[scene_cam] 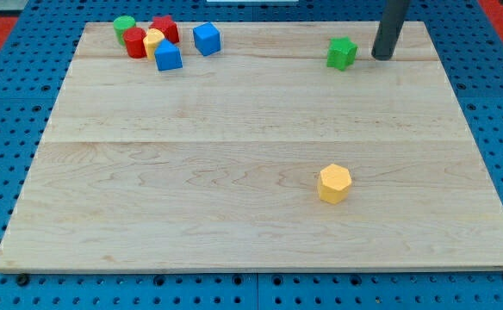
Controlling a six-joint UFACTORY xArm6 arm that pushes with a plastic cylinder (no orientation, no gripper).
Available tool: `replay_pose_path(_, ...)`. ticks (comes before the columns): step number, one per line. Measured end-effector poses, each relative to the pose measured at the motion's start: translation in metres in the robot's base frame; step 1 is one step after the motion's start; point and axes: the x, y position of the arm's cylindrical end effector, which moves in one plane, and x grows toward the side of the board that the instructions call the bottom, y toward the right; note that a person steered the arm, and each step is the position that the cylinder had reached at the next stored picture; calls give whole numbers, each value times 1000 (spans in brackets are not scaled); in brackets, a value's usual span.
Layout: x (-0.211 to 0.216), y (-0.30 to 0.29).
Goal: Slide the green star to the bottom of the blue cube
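Note:
The green star [342, 52] lies near the board's top edge, right of centre. My tip [381, 56] rests on the board just to the star's right, a small gap apart. The blue cube [207, 39] sits near the top edge, left of centre, far to the star's left. The rod rises out of the view's top.
A cluster sits at the top left: a green round block [125, 27], two red blocks [135, 43] [165, 28], a small yellow block [153, 40] and a second blue block [169, 56]. A yellow hexagonal block [334, 182] lies lower, right of centre. The wooden board [234, 172] lies on a blue pegboard.

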Motion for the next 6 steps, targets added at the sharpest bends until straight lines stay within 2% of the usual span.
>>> replay_pose_path(1,5,-83)
replay_pose_path(2,3,-126)
replay_pose_path(4,-25,-123)
replay_pose_path(6,2,-239)
